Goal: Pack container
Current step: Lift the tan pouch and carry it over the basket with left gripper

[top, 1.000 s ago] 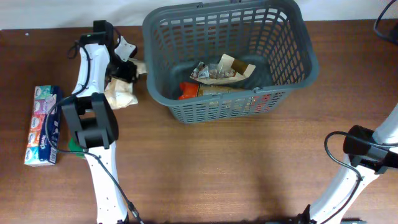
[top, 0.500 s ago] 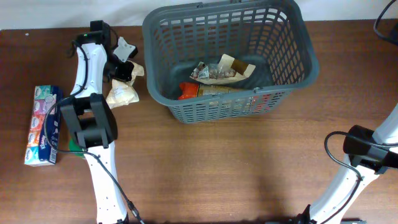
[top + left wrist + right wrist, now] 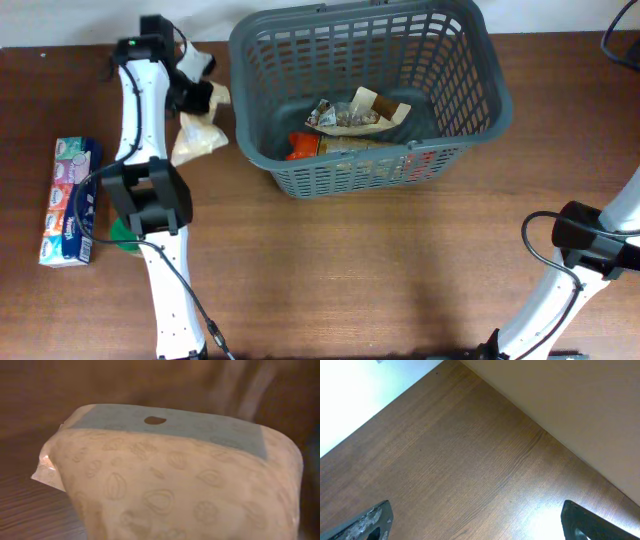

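filling the left wrist view with a pouch (image 3: pixel 170 490), cream with a blue header strip and a hang hole, looking soft and puffy. pinching it in the left gripper (image 3: pixel 197 95): fingers hidden from its own camera, but from overhead seeming closed on the pouch's upper end, letting the bag dangle over the table (image 3: pixel 350 270). judging this as the carry step, heading for the basket.

hovering just beside the basket (image 3: pixel 480 60), off its left wall, toward the far left of the table. needing more height before crossing, probably, since dragging a hanging bag across the slotted rim is asking for a snag or a slip out of the pinch. moving briskly, though a soft bag is likely to sway and fold. going well past the rim before letting go.

aiming for the bare floor at the back left of the basket, away from the packets (image 3: pixel 355 112) lying along the front wall. lowering inside before opening, not dropping from high, avoiding a bounce against the lattice.

leaving the tissue pack (image 3: pixel 68 200) lying well apart at the left edge for a later pick, apparently.

parking the right gripper (image 3: pixel 477 522) far off at the right side, spread wide over bare wood with nothing between the fingers, well out of the carry path.
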